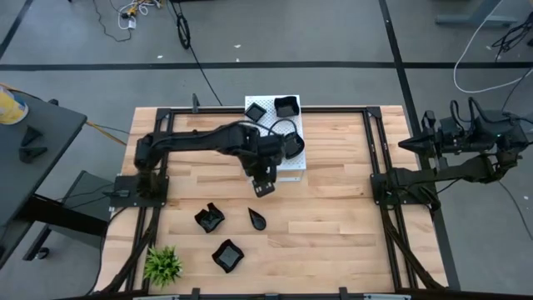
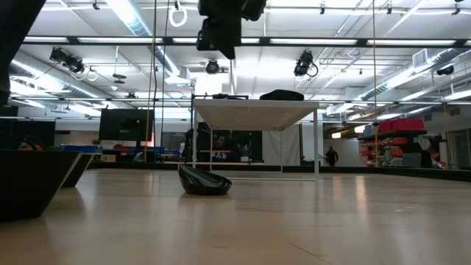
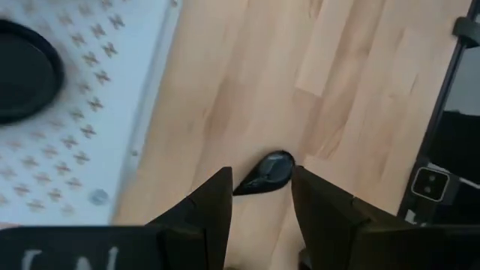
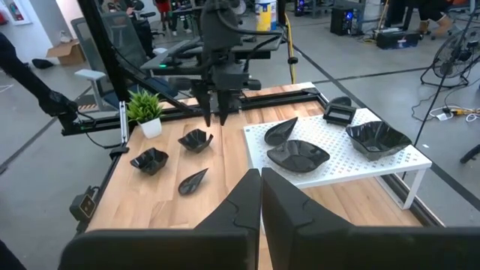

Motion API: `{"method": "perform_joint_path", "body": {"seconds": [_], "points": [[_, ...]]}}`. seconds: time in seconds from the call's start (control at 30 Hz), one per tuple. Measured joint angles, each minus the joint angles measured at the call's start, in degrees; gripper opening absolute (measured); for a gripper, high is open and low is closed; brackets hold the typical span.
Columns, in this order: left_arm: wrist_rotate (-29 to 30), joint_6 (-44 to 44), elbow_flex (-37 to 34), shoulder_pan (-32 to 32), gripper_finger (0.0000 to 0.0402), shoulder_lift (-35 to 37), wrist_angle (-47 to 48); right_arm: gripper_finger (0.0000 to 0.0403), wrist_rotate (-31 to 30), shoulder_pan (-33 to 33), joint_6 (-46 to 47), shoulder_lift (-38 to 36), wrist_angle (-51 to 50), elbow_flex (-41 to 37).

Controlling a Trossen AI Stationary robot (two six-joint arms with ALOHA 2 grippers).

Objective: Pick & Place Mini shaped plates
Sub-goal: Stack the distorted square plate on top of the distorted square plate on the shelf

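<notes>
Between the left gripper's (image 3: 259, 196) parted, empty fingers, its wrist view shows a teardrop plate (image 3: 264, 172) lying on the wooden table (image 3: 352, 97) beyond the tips. Only the right wrist view shows four plates (image 4: 298, 155) on the white board (image 4: 397, 160), past the right gripper's (image 4: 260, 196) shut, empty fingers.
</notes>
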State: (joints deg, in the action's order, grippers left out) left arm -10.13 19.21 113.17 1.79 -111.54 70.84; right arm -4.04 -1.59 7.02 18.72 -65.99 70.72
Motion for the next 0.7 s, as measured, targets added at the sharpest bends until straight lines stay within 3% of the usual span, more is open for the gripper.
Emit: {"method": "perform_joint_path", "body": {"seconds": [0.47,0.7], "points": [[0.0,12.8,-22.5,-4.2,0.0145,12.6,-9.3,0.0019,0.0,0.0,0.0,0.0,0.0,0.0],[0.8,14.4,-30.7,-6.4,0.0145,18.3,-9.9,0.0019,0.0,0.0,0.0,0.0,0.0,0.0]]}}
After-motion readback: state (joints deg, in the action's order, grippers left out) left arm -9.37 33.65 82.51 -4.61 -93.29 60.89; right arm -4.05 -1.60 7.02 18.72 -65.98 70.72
